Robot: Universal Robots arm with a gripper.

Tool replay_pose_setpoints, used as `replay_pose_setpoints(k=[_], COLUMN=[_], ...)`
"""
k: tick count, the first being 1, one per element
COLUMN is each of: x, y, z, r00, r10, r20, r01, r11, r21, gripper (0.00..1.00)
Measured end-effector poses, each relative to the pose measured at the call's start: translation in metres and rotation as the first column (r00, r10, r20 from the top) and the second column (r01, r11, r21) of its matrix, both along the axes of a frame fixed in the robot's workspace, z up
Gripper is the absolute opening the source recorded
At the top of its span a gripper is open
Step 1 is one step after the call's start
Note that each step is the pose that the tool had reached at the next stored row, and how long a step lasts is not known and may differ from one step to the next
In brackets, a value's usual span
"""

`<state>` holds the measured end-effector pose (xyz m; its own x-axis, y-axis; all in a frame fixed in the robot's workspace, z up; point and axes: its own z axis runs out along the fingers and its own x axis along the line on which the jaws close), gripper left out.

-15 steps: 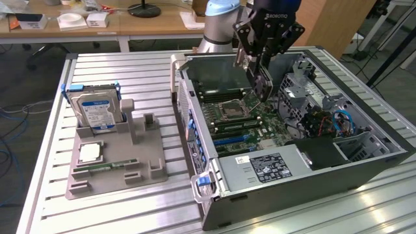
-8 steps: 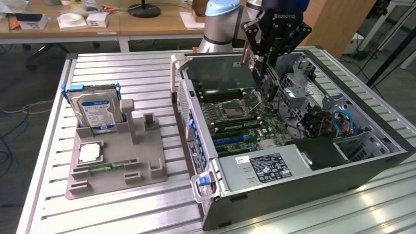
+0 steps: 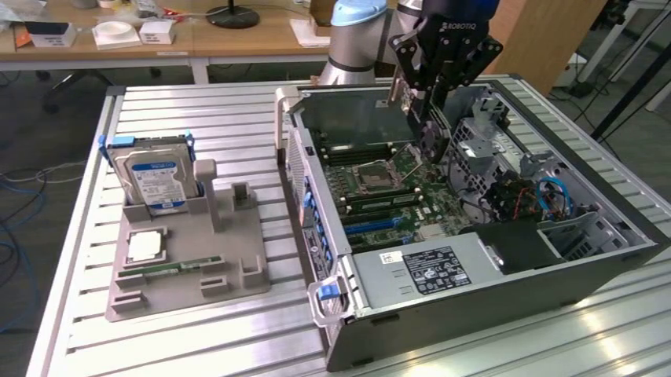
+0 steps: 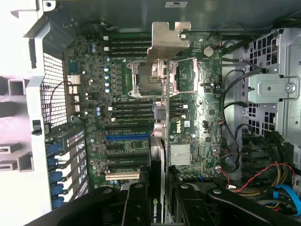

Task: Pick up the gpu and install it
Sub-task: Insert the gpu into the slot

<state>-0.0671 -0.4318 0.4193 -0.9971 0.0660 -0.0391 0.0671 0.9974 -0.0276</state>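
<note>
The end effector (image 3: 417, 93) is clenched on the gpu (image 3: 423, 129), its black fingers (image 4: 136, 205) pressing either flat face of the card. The card hangs edge-down above the open computer case (image 3: 587, 267), not yet seated. It is a thin, dark board. In the wrist view it shows edge-on, with its folded silver metal bracket at the far end and a green logo near the grip.

Below it lies the green motherboard (image 3: 419, 200), crowded with black memory slots, blue and black expansion slots, a finned silver heatsink (image 4: 179, 154) and a square metal-framed processor socket (image 3: 372, 177). In the exterior view, the card is at about 1 o'clock from that socket.

The case is a dark metal box with perforated grey inner walls. At its 6 o'clock end is a silver power supply (image 3: 430, 271) bearing a white label. Red, black and blue cables (image 3: 555, 196) coil at its 3 o'clock side.

At 9 o'clock from the case, a matte grey moulded holder (image 3: 199, 290) sits on the ribbed aluminium table (image 3: 210, 102). It carries an upright boxy hard drive (image 3: 155, 177) with a blue-and-white label. At 6 o'clock from the drive lie a flat square processor chip (image 3: 144, 246) and a narrow green memory stick (image 3: 168, 269).
</note>
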Motion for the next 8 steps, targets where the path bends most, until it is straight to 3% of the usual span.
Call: replay_pose_setpoints(k=[8], x=[0.0], y=[0.0], z=[0.0], r00=[1.0], r10=[0.0], r20=[0.0], r01=[0.0], r11=[1.0], r21=[0.0], gripper=[0.26])
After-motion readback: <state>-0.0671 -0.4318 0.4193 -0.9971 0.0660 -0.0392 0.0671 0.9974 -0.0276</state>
